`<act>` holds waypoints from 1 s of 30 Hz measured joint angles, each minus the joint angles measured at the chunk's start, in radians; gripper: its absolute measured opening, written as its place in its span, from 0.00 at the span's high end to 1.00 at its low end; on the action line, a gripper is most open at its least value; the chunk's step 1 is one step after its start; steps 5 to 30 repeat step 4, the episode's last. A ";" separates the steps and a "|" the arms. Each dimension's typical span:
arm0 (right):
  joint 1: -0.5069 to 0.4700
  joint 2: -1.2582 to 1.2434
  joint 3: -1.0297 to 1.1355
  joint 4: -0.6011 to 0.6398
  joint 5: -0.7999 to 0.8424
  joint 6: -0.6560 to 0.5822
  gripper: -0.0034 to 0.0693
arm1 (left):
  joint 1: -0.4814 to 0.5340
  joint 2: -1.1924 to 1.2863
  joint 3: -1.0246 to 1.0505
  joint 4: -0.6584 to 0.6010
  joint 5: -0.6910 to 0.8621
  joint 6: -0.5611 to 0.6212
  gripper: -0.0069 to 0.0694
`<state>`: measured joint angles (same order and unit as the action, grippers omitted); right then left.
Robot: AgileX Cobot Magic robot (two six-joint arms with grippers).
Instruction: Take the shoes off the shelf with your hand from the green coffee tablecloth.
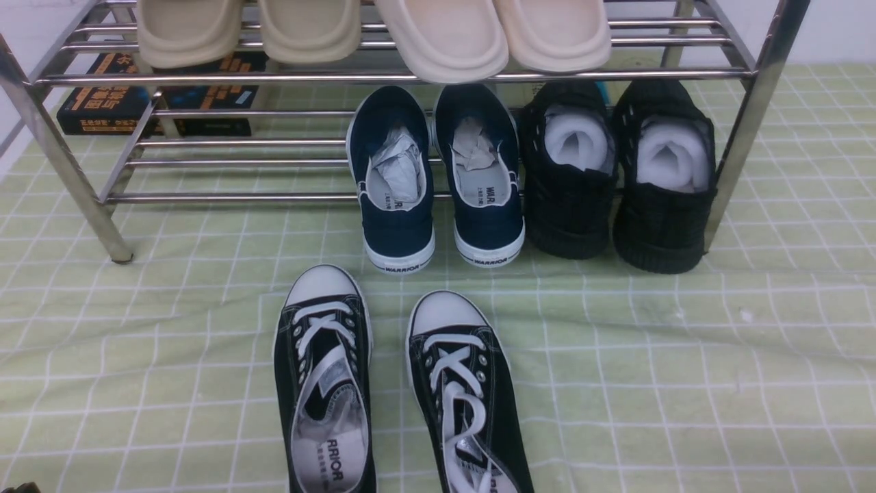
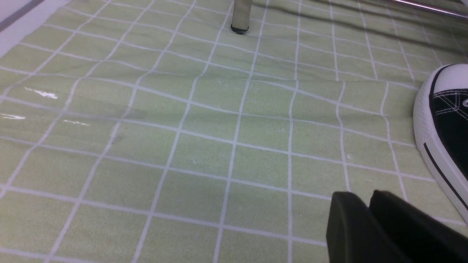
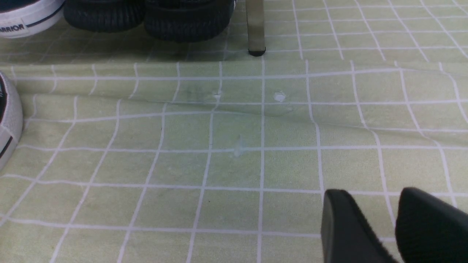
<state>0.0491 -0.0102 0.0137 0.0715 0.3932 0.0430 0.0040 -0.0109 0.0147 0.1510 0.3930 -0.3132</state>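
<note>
The two black canvas sneakers with white laces and toe caps lie side by side on the green grid tablecloth (image 1: 684, 356), the left one (image 1: 325, 383) and the right one (image 1: 465, 397), toes towards the chrome shelf (image 1: 410, 74). Neither gripper touches them. My left gripper (image 2: 365, 195) is shut and empty, low over the cloth, with a sneaker toe (image 2: 444, 120) beside it. My right gripper (image 3: 373, 191) is slightly open and empty over bare cloth, with a sneaker toe (image 3: 9, 120) far off at the frame edge. The front view shows no gripper.
Navy slip-ons (image 1: 438, 178) and all-black shoes with white stuffing (image 1: 619, 171) rest on the shelf's lower tier. Beige slippers (image 1: 373, 31) lie on the upper tier. A black book (image 1: 157, 96) lies behind the shelf. Shelf legs (image 2: 241, 16) (image 3: 255, 25) stand on the wrinkled cloth.
</note>
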 joint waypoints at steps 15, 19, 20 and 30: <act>0.000 0.000 0.000 0.000 0.000 0.000 0.62 | 0.000 0.000 0.000 0.000 0.000 0.000 0.77; 0.000 0.000 0.000 0.000 0.000 0.000 0.62 | 0.000 0.000 0.000 0.000 0.000 0.000 0.77; 0.000 0.000 0.000 0.000 0.000 0.000 0.62 | 0.000 0.000 0.000 0.000 0.000 0.000 0.77; 0.000 0.000 0.000 0.000 0.000 0.000 0.62 | 0.000 0.000 0.000 0.000 0.000 0.000 0.77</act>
